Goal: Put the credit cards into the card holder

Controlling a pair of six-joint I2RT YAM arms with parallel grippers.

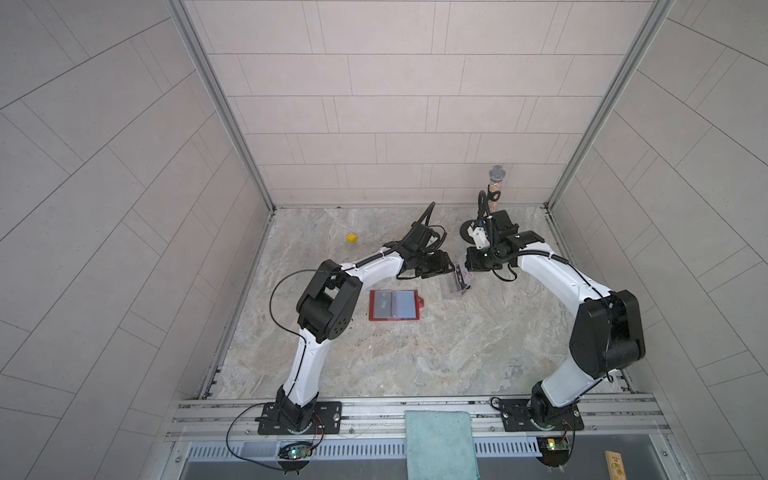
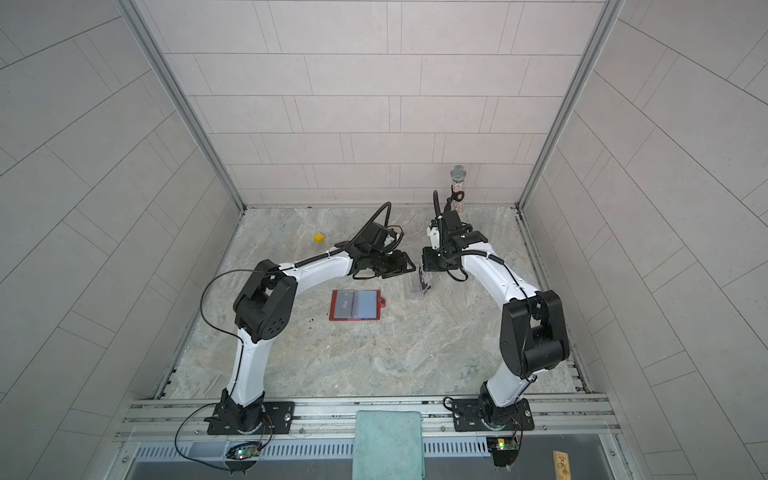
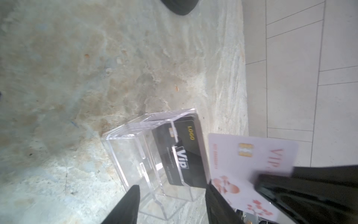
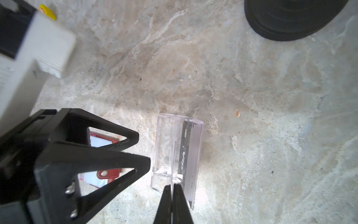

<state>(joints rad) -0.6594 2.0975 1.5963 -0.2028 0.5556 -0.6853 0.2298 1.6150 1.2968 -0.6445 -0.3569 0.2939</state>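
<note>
Credit card point(image 3: 251, 155) btw R fingers point(image 4: 181, 205)

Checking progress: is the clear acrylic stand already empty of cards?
No, a black VIP card sits inside the clear acrylic stand in the left wrist view.

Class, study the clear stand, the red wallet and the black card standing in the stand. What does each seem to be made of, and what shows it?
Clear stand: probably rigid acrylic, glossy; the marbled surface shows through and its edges glint.
Red wallet: leather or imitation, hard to tell; stitched red tab with a metal-looking snap.
Black card: likely smooth plastic; thin, flat, with printed lettering.
</note>
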